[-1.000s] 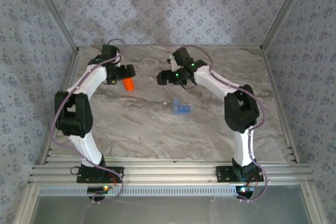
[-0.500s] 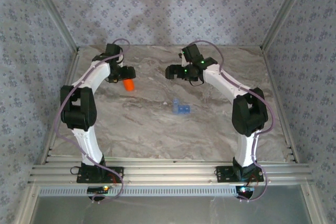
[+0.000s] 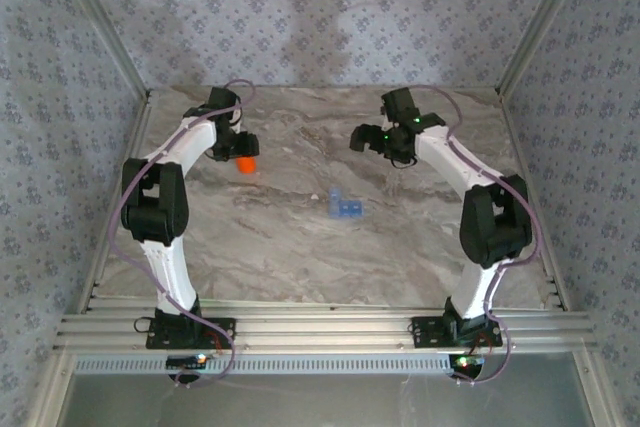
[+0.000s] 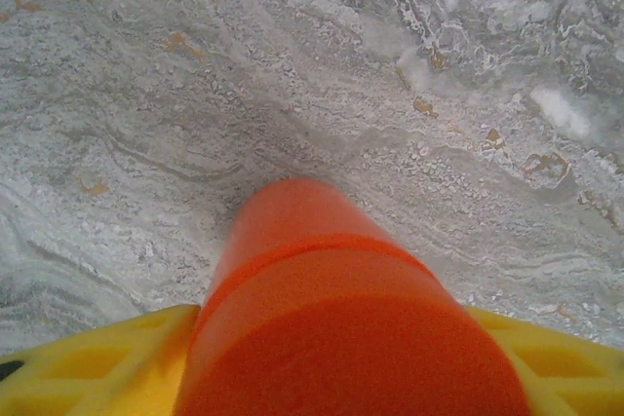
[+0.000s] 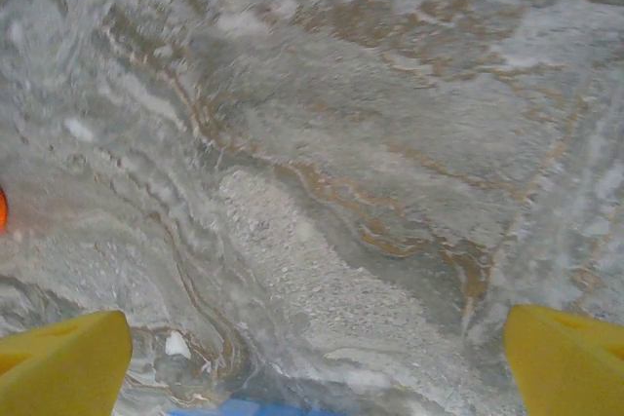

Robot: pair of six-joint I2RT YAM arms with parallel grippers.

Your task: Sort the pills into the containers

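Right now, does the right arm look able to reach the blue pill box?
Probably yes. The right pincer hangs open over bare table, the blue pill box lies nearer the bases with nothing between, and the left pincer is away at the orange bottle.

I can read no text, label, brand or number here: the bottle [image 3: 245,163] looks plain orange, the box [image 3: 345,208] plain blue, and the table [image 3: 400,247] bare marble pattern.

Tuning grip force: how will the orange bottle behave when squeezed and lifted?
Orange bottle looks smooth, hard plastic: probably stiff but slippery between the yellow fingers. Small, so likely light; round, so it may roll if dropped.
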